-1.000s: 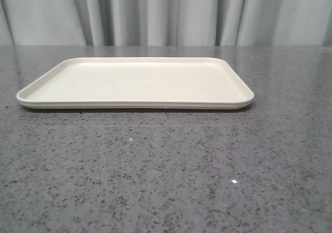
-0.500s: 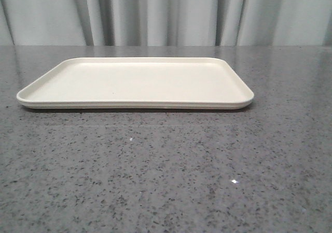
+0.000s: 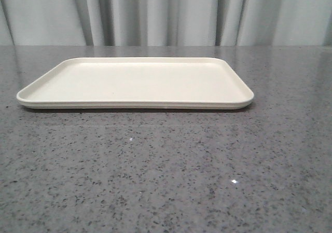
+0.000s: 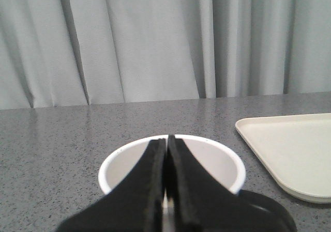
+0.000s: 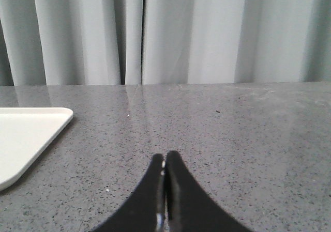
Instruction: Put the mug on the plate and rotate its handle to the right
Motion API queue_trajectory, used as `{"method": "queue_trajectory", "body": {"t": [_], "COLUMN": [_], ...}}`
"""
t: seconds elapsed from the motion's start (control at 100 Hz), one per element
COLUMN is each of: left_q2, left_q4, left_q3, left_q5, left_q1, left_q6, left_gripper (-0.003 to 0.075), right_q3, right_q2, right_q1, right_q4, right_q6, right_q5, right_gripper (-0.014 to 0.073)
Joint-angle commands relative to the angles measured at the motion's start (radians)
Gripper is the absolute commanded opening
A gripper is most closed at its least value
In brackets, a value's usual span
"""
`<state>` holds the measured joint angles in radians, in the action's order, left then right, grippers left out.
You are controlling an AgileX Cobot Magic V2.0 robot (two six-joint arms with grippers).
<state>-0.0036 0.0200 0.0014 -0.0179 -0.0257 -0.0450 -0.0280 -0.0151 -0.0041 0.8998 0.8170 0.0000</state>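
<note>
The cream plate [image 3: 135, 104] lies flat on the grey table in the front view, with nothing on it. Neither the mug nor either gripper shows in that view. In the left wrist view the white mug [image 4: 120, 159] stands upright on the table beside the plate [image 4: 295, 154], its black handle [image 4: 270, 207] pointing toward the plate side. My left gripper [image 4: 166, 139] is shut, its fingers together above the mug's opening and hiding the near rim. My right gripper [image 5: 165, 156] is shut over bare table, with a corner of the plate [image 5: 26, 134] off to one side.
Grey speckled tabletop [image 3: 166, 181] spreads in front of the plate. A pale curtain [image 3: 166, 15] hangs behind the table's far edge.
</note>
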Motion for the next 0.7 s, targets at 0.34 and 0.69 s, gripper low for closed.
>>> {"method": "queue_trajectory", "body": {"t": [0.34,0.69], "left_q2": [-0.018,-0.018], "left_q4": [-0.049,-0.135], "left_q3": [0.007,-0.009], "left_q5": [-0.162,-0.241], "left_q1": [0.000,0.000], "left_q6": [-0.009,-0.009], "left_gripper": [-0.0020,-0.0020], "right_q3": [0.001,0.079], "right_q2": [-0.016,-0.016], "right_q1": [-0.005,-0.005], "right_q4": [0.052,0.096], "right_q6": [0.007,0.007], "right_q5": [-0.069,-0.051], "right_gripper": [-0.0061,-0.0061]}}
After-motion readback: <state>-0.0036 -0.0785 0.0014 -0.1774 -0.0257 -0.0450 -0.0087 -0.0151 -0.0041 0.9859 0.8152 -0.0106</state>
